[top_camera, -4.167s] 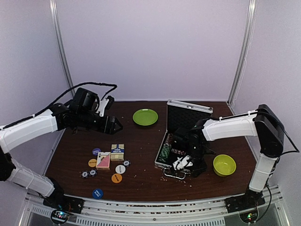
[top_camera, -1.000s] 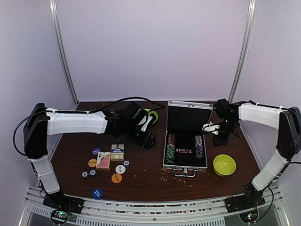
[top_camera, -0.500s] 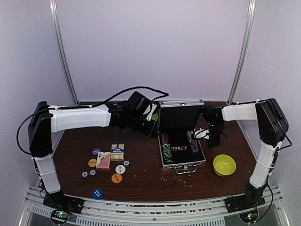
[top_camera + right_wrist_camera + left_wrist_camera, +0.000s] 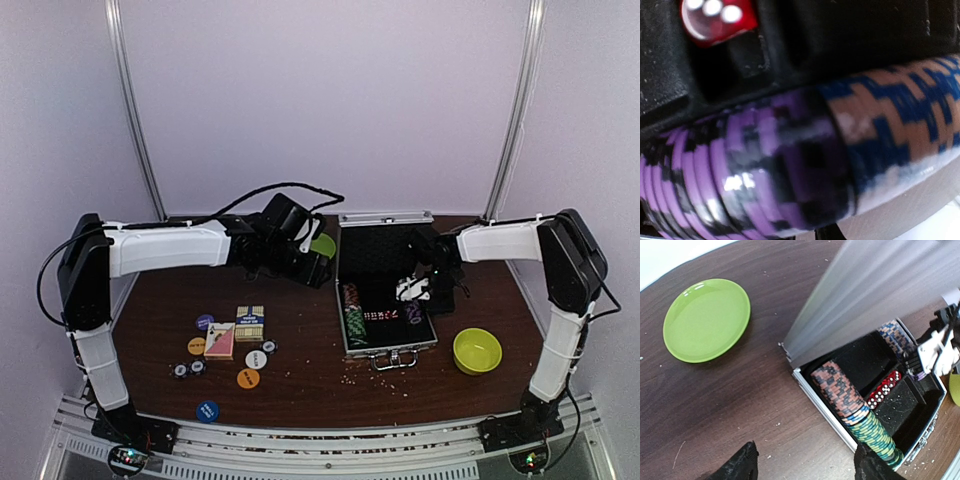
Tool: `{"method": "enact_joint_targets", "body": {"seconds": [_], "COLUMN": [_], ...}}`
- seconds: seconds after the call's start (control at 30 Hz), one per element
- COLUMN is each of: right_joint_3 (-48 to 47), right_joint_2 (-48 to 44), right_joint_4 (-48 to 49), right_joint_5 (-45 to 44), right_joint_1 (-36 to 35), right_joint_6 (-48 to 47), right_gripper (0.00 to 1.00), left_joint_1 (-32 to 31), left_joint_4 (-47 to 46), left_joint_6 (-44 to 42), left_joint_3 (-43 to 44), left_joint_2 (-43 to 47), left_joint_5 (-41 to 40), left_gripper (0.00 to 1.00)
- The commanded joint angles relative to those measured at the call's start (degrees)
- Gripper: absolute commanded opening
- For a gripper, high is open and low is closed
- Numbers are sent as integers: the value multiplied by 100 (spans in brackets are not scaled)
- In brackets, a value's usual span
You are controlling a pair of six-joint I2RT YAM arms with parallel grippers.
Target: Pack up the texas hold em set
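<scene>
I see L gripper w/ tips spread wide over the wood table, just beside the open silver case. Inside: pink/black chips, green chips, red dice. Top-left, well apart, lies the green plate.

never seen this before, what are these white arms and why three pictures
These are two white robot arms bolted to a table, each ending in a two-finger hand. The wide picture looks down from above; the other two come from cameras on the wrists. The left hand is open and empty near an open small silver aluminium case. The right hand reaches inside it, close over striped purple poker chips; its grip is unclear. Loose on the table: two card decks, round coloured button discs, a flat green plate and a yellow-green bowl.
</scene>
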State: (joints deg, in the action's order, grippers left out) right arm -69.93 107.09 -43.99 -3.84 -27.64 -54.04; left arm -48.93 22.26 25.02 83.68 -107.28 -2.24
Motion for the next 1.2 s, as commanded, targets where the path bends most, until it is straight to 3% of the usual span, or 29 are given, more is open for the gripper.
{"method": "enact_joint_targets", "body": {"seconds": [0.0, 0.67, 0.83, 1.17], "right_joint_3": [115, 449, 836, 1259], "right_joint_2": [-94, -565, -1354, -2952], "right_joint_4": [-14, 73, -37, -391], "right_joint_5": [164, 605, 644, 1101], "right_joint_1": [-339, -945, -945, -946], "right_joint_6": [72, 692, 719, 1116], "right_gripper": [16, 17, 27, 33], "left_joint_1": [91, 111, 111, 119], "left_joint_4": [-222, -50, 657, 2852], "left_joint_6": [-49, -109, -75, 659], "left_joint_3": [10, -421, -452, -668], "left_joint_2": [305, 595, 960, 1352], "left_joint_5": [-127, -251, -483, -1019], "left_gripper": [68, 68, 69, 73]}}
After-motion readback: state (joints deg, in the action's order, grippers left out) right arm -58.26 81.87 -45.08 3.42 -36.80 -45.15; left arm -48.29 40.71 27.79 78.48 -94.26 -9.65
